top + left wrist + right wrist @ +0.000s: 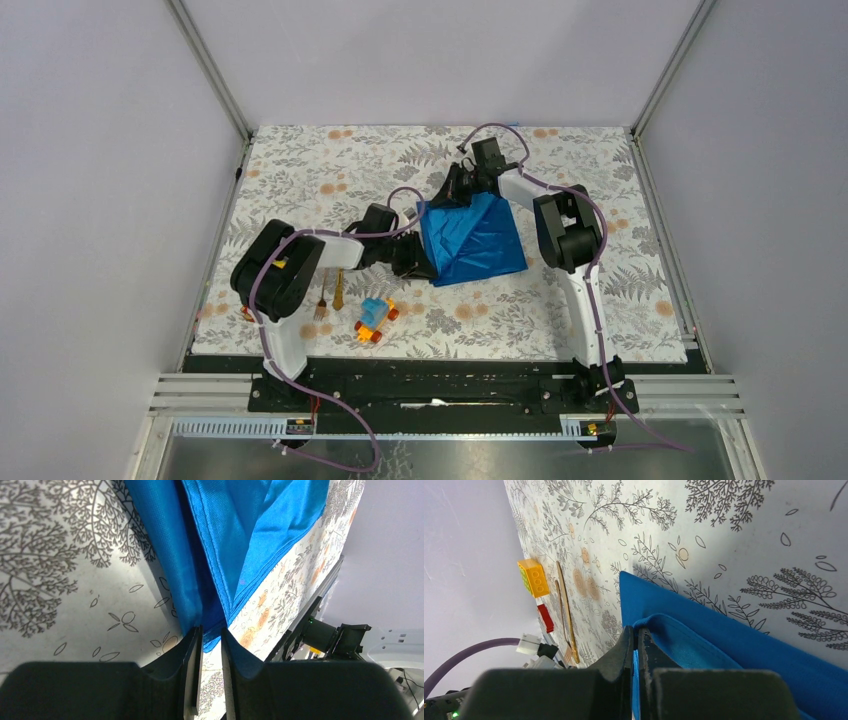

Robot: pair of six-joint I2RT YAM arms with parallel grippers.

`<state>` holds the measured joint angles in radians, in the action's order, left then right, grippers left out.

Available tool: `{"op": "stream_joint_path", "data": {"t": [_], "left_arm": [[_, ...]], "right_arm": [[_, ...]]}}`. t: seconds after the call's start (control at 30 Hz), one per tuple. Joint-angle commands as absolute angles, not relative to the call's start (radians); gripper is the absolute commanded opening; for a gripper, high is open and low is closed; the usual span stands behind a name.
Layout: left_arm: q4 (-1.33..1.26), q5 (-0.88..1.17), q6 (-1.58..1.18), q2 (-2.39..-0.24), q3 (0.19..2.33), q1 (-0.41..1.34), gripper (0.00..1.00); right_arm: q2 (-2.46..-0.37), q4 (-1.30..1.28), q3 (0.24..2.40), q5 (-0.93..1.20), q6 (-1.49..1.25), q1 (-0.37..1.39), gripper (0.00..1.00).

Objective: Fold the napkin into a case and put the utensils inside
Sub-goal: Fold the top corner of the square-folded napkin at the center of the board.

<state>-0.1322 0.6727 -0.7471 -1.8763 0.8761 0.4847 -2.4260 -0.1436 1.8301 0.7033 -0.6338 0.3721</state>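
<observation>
The blue napkin [472, 240] lies partly folded at mid-table, its far edge raised. My right gripper [456, 190] is at that far corner; the right wrist view shows the gripper [636, 628] shut on a folded hem of the napkin [724, 640]. My left gripper [412, 262] sits at the napkin's near-left corner. In the left wrist view its jaws [212, 629] stand slightly apart, with the napkin's [240, 535] corner tip between the fingertips and the table showing through the gap. The golden fork [322, 297] and knife [340, 289] lie side by side left of the napkin, by the left arm.
A small blue-and-orange toy car [374, 319] stands near the front edge, right of the utensils. A yellow block [535, 577] and a red block [545, 618] lie beyond the utensils [565, 605] in the right wrist view. Metal rails [450, 390] border the near edge of the table.
</observation>
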Motion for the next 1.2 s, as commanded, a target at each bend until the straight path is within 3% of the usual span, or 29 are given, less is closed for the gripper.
{"op": "stream_joint_path", "data": {"t": [0.0, 0.47, 0.93, 1.03, 1.17], "left_arm": [[-0.114, 0.602, -0.734, -1.823, 0.838, 0.489, 0.27], [-0.093, 0.589, -0.741, -1.686, 0.785, 0.463, 0.36], [-0.045, 0.595, -0.708, -1.631, 0.784, 0.387, 0.37], [-0.045, 0.600, -0.708, -1.634, 0.792, 0.379, 0.38], [-0.045, 0.612, -0.715, -1.642, 0.827, 0.377, 0.38]], "right_arm": [[-2.440, -0.120, 1.884, 0.741, -0.631, 0.376, 0.01], [-2.471, -0.091, 1.923, 0.773, -0.666, 0.381, 0.04], [-2.524, -0.107, 1.983, 0.801, -0.669, 0.411, 0.10], [-2.531, -0.111, 1.994, 0.803, -0.669, 0.412, 0.12], [-2.536, -0.128, 2.009, 0.802, -0.663, 0.414, 0.23]]}}
